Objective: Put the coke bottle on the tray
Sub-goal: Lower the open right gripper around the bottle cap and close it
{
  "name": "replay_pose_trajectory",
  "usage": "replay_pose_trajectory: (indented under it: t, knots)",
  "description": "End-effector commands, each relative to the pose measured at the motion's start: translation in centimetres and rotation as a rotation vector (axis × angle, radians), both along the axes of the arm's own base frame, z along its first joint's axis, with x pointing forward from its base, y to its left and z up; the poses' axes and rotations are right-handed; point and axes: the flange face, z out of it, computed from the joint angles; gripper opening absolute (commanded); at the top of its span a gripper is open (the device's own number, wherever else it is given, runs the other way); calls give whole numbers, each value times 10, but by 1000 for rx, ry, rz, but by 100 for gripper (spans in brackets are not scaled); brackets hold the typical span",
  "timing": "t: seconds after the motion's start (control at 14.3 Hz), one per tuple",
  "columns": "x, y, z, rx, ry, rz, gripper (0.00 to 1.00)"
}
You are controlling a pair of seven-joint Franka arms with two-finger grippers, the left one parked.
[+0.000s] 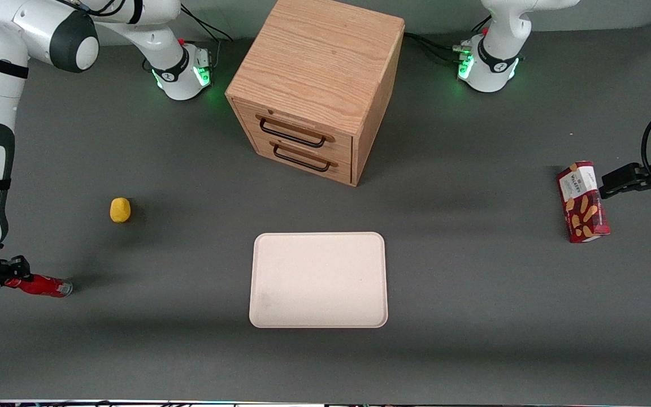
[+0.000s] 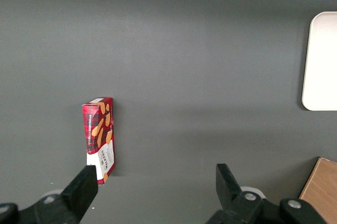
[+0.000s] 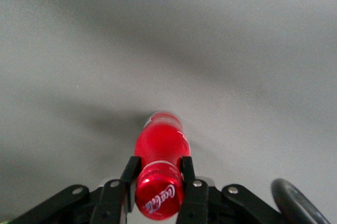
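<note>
The coke bottle [image 1: 40, 285] is a slim red bottle with a silvery base, standing upright at the working arm's end of the table, close to the front camera. My gripper [image 1: 10, 277] is at its cap end. In the right wrist view the fingers [image 3: 129, 174] press on both sides of the coke bottle [image 3: 160, 142] at its red cap, so the gripper [image 3: 157, 167] is shut on it. The tray [image 1: 319, 280], pale beige and flat with nothing on it, lies mid-table, well away from the bottle toward the parked arm.
A wooden drawer cabinet [image 1: 317, 85] stands farther from the front camera than the tray. A small yellow object [image 1: 120, 210] lies between the bottle and the cabinet. A red snack box [image 1: 583, 202] stands toward the parked arm's end.
</note>
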Motion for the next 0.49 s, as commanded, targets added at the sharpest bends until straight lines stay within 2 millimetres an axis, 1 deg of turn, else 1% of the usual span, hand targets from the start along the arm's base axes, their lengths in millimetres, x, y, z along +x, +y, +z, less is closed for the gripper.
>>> replay_pose_trajectory:
  t: [0.0,0.14,0.21,0.35,0.42]
  knots:
    - [3,-1,14,15,-22,18,0]
    - [2,8,27,51,3,17,0]
    - [3,13,42,60,2,25,0]
    - [7,31,68,91,42,10,0]
    - [10,42,87,82,69,-3,0]
